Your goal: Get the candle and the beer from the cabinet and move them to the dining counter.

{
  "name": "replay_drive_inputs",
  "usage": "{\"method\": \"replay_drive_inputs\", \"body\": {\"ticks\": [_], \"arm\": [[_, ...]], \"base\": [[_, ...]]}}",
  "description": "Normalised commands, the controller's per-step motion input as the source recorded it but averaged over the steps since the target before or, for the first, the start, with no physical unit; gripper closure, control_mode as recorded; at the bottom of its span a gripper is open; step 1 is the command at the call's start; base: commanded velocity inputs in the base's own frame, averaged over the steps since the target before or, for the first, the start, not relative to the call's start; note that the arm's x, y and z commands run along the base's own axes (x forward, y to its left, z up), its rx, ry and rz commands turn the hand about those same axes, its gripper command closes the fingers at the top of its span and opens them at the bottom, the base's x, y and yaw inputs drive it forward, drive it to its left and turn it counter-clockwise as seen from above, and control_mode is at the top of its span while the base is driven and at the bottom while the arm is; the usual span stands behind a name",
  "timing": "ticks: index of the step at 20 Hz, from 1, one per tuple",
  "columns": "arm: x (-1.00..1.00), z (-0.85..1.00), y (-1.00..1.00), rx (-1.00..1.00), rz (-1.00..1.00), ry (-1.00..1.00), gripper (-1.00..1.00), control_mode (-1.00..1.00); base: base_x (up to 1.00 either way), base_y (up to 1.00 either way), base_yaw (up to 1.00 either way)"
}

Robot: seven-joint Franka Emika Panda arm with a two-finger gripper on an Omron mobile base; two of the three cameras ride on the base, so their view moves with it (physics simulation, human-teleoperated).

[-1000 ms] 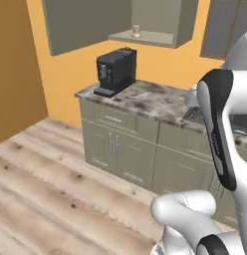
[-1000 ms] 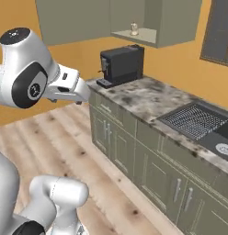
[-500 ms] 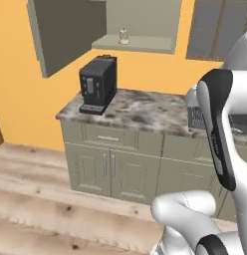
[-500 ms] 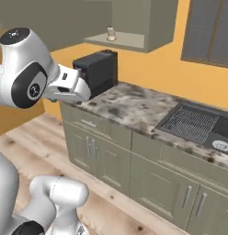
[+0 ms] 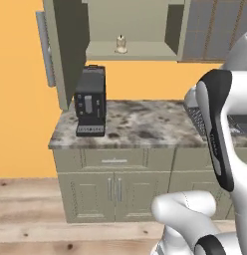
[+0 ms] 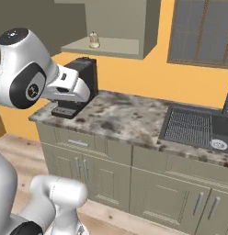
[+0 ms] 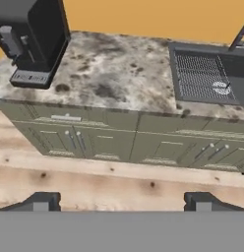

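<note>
The cabinet (image 5: 138, 22) hangs open on the orange wall, its door (image 5: 65, 52) swung out to the left with a long grey bar handle (image 5: 43, 47). The small cream-white candle (image 5: 120, 44) stands on its shelf, and it also appears in the right base view as the candle (image 6: 93, 40) on the cabinet (image 6: 120, 25) shelf. The beer is hidden from view. The dining counter is out of view. My gripper (image 7: 121, 203) is open with nothing between its fingertips (image 7: 41, 202), held away from the wall, well below the shelf, facing the lower counter.
A black coffee machine (image 5: 90, 107) (image 7: 33, 39) stands on the narrow marble wall counter (image 5: 145, 127) (image 6: 129, 119) under the cabinet. A dark sink (image 6: 194, 128) (image 7: 202, 74) lies to the right. Grey-green lower cabinets (image 7: 94, 140) and wood floor (image 7: 119, 179) are below.
The whole picture has shifted: the base has swung around, so the cabinet and counter now stand nearer and face-on. The gripper stays open.
</note>
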Motion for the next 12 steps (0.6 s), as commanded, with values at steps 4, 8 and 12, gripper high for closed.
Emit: {"method": "replay_drive_inputs", "body": {"ticks": [4,8,12], "arm": [[0.0,0.0,0.0,0.0,0.0,0.0,-1.0,1.0],[0.0,0.0,0.0,0.0,0.0,0.0,-1.0,1.0],[0.0,0.0,0.0,0.0,0.0,0.0,-1.0,1.0]], "base": [[0.71,0.31,-0.2],[0.67,0.26,-0.02],[0.72,0.16,0.0]]}}
